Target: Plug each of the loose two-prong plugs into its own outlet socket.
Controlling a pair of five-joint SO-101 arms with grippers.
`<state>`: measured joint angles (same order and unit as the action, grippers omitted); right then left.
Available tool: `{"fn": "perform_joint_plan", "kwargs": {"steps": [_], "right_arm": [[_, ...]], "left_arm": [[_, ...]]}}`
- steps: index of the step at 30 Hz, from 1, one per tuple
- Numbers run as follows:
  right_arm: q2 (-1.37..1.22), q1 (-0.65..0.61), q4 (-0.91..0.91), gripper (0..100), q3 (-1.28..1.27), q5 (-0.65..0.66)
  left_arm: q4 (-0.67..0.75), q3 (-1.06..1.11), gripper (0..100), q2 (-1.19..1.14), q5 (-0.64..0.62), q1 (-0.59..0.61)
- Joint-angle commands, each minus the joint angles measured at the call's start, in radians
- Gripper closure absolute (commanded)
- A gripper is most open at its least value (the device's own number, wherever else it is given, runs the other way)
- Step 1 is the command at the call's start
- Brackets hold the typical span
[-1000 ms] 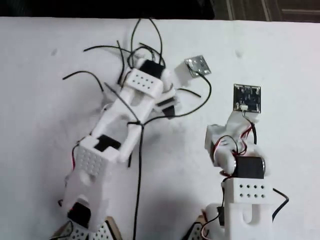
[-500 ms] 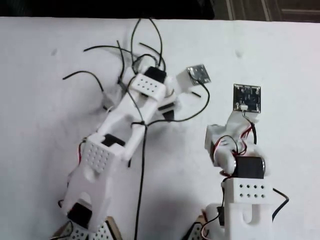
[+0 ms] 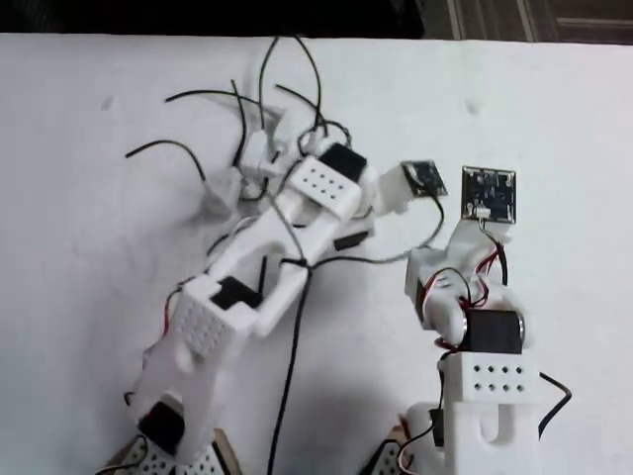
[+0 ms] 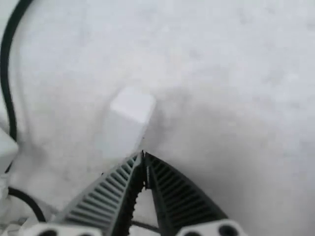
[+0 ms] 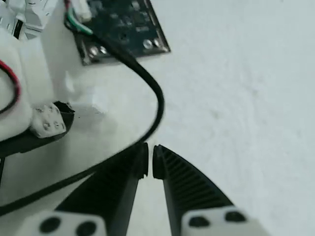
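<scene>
Left wrist view: your left gripper [image 4: 143, 164], jaws together, tips just short of the white block [image 4: 129, 120] lying lengthwise ahead.

The table [image 3: 89, 297] is white and flat. At its far side, a bunch of thin black wires [image 3: 247, 99] lies on it in a messy tangle, and loose ends curl out to the sides. A grey-white block [image 3: 220, 193] sits on the table next to the tangle. A small white block [image 3: 259, 150] sits just beside it, a bit farther back. In the left wrist view, a white block [image 4: 130, 115] lies on the table, and a black wire [image 4: 7, 73] bends past near it. A long black cable [image 3: 287, 396] runs toward the near edge. It is hard to tell if it rests on the table all the way. Two arm bases [image 3: 213, 453] stand at that near edge.
</scene>
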<state>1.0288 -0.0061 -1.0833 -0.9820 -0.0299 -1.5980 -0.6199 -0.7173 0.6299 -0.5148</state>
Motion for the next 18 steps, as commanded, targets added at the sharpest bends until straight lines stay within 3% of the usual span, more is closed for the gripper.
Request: {"fn": "perform_joint_plan", "kwargs": {"steps": [1, 5, 11, 18], "right_arm": [[0.01, -0.005, 0.013, 97.3, 0.005, 0.008], [0.01, -0.005, 0.013, 97.2, 0.005, 0.008], [0.01, -0.005, 0.013, 97.2, 0.005, 0.008], [0.01, -0.005, 0.013, 97.2, 0.005, 0.008]], "left_arm": [[-0.043, -0.003, 98, 0.139, -0.025, 0.015], [0.015, -0.002, 94, 0.151, 0.02, 0.07], [0.101, -0.011, 73, 0.053, 0.049, 0.11], [0.169, -0.012, 71, -0.044, 0.061, 0.093]]}}
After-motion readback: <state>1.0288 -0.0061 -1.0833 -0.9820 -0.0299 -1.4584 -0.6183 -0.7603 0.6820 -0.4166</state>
